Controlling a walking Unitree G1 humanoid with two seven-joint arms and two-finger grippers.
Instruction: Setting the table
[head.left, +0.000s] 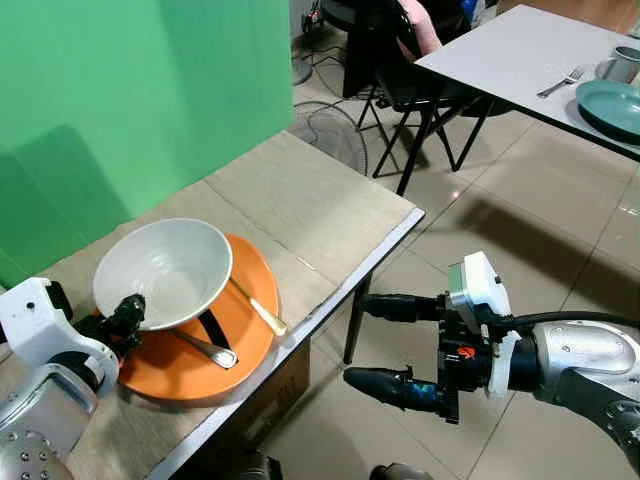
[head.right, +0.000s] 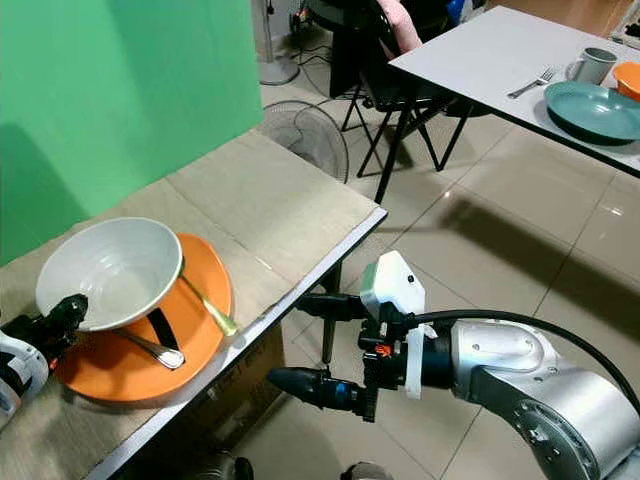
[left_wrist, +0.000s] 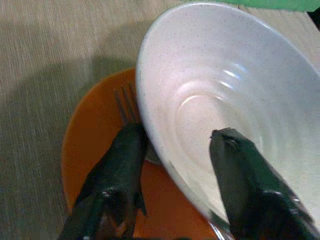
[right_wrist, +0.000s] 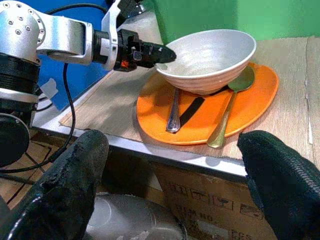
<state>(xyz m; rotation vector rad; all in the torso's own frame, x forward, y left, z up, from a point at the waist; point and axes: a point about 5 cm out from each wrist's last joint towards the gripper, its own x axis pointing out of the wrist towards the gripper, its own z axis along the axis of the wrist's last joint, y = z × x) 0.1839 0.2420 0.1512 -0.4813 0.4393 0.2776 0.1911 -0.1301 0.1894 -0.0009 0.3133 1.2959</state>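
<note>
A white bowl (head.left: 165, 270) sits tilted on an orange plate (head.left: 250, 335) near the front edge of the beige table (head.left: 300, 200). My left gripper (head.left: 128, 312) is open around the bowl's near rim, one finger inside (left_wrist: 240, 170) and one outside beneath it (left_wrist: 122, 165). On the plate lie a gold spoon (head.left: 262, 310), a silver fork (head.left: 205, 350) and a black strip (head.left: 212, 330), partly under the bowl. My right gripper (head.left: 357, 340) hangs open off the table's edge, over the floor, fingers pointing toward the plate with nothing between them.
A green screen (head.left: 130, 90) stands behind the table. A cardboard box (head.left: 280, 390) sits under it. At the back right a white table (head.left: 520, 50) carries a teal plate (head.left: 612, 105), a mug (head.left: 622, 65) and a fork (head.left: 562, 82). A black chair (head.left: 400, 60) and a fan (head.left: 335, 130) stand between.
</note>
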